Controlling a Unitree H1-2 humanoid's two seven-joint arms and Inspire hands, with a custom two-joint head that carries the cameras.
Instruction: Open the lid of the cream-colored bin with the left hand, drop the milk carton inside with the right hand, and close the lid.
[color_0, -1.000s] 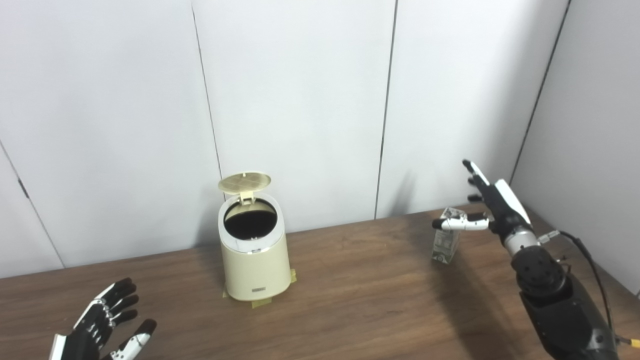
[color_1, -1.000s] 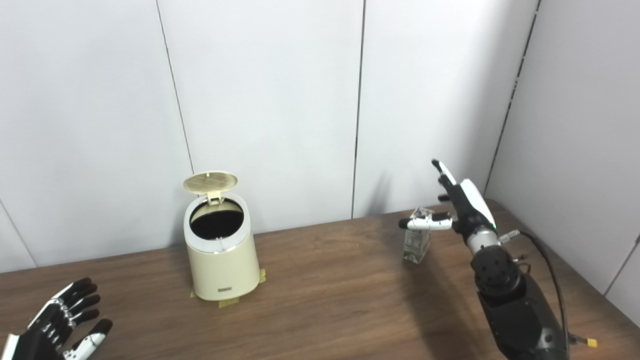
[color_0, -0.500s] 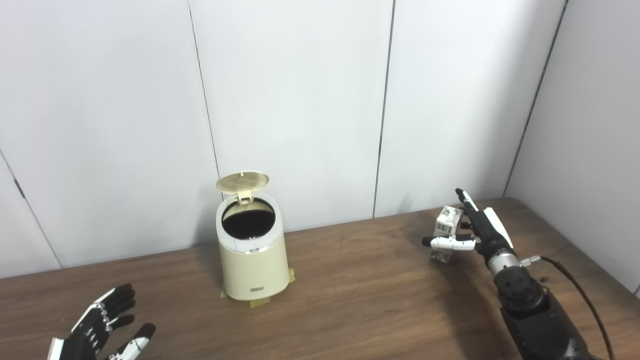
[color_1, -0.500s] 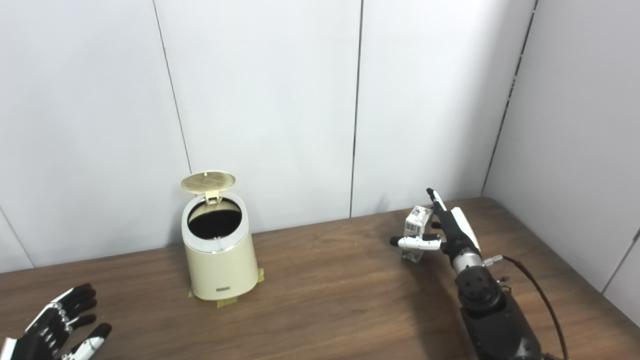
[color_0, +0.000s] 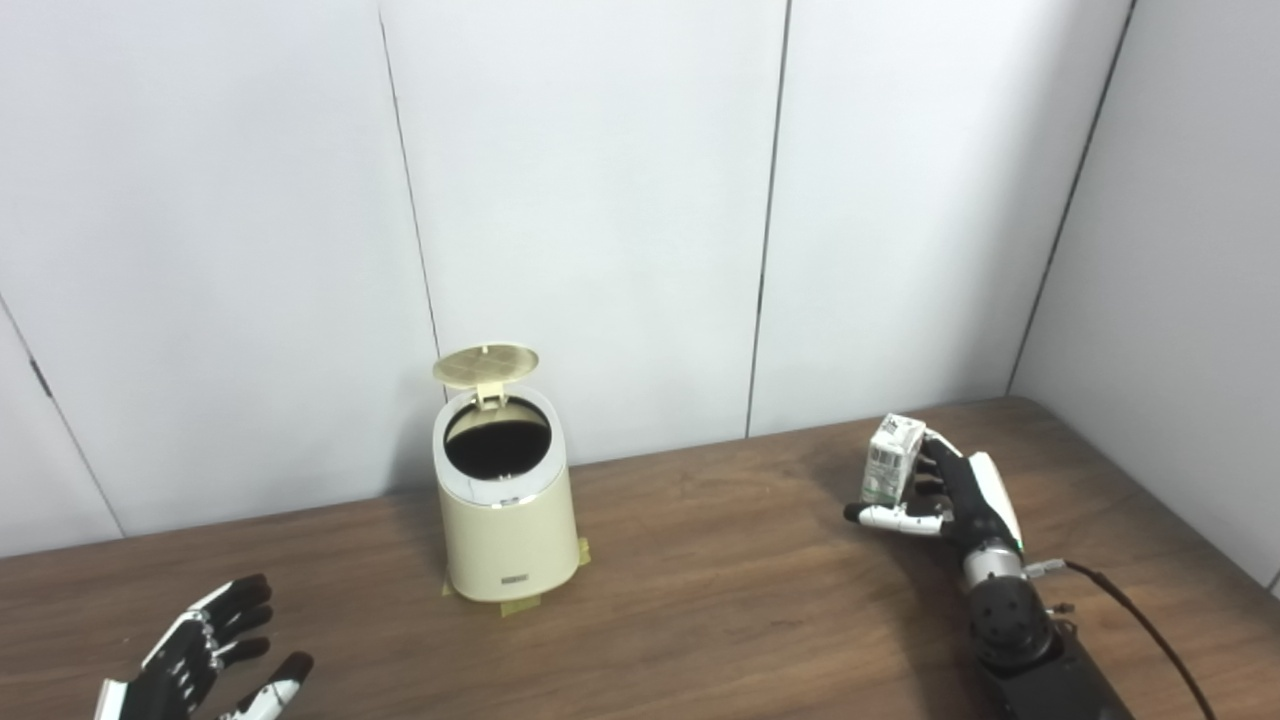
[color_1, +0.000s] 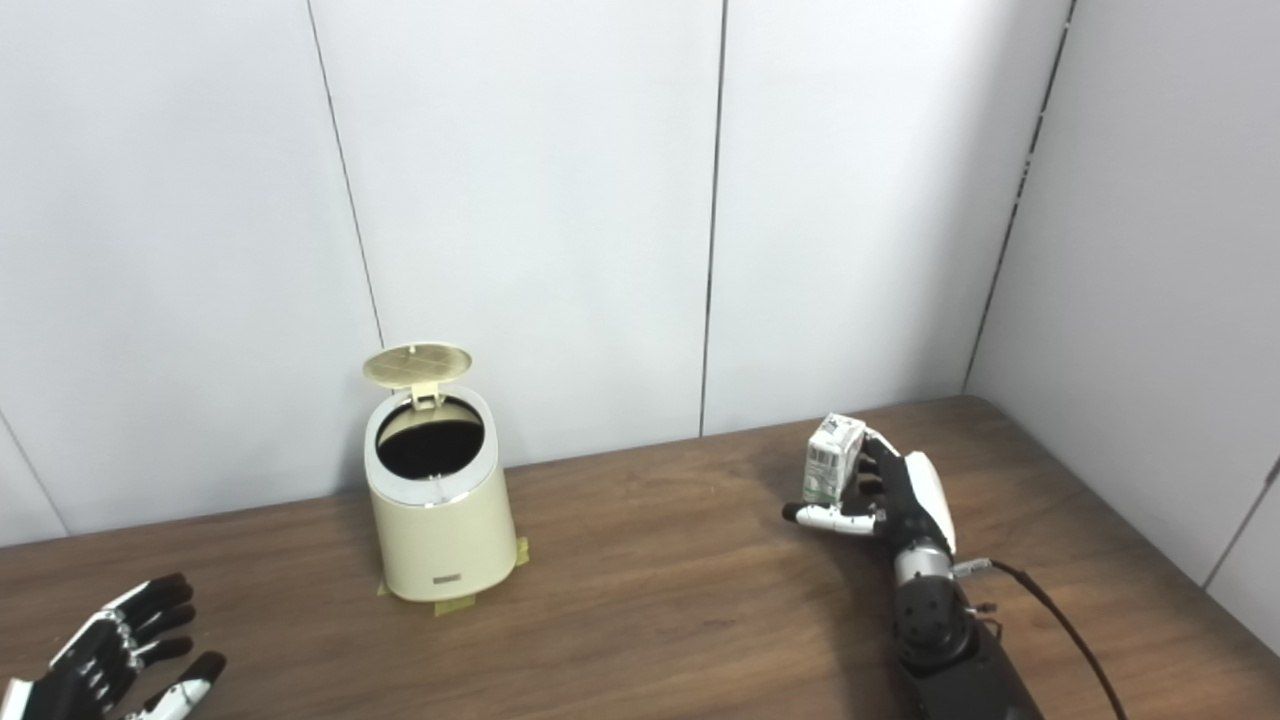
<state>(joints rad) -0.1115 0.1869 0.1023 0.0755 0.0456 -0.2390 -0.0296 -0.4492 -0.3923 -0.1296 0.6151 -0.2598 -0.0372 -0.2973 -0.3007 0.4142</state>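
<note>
L hand (color_0: 205, 665) wrist cut off at bottom edge

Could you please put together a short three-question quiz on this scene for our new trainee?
1. True or false: the round lid of the cream-colored cylindrical bin stands open.
2. Which hand is at the small white milk carton? A) left hand B) right hand
3. Fill in: the left hand's fingers are spread and hold ____.

Key
1. True; the dark opening shows.
2. B; its fingers are behind the carton, thumb in front.
3. Nothing; it waits low over the brown wooden table.
</note>
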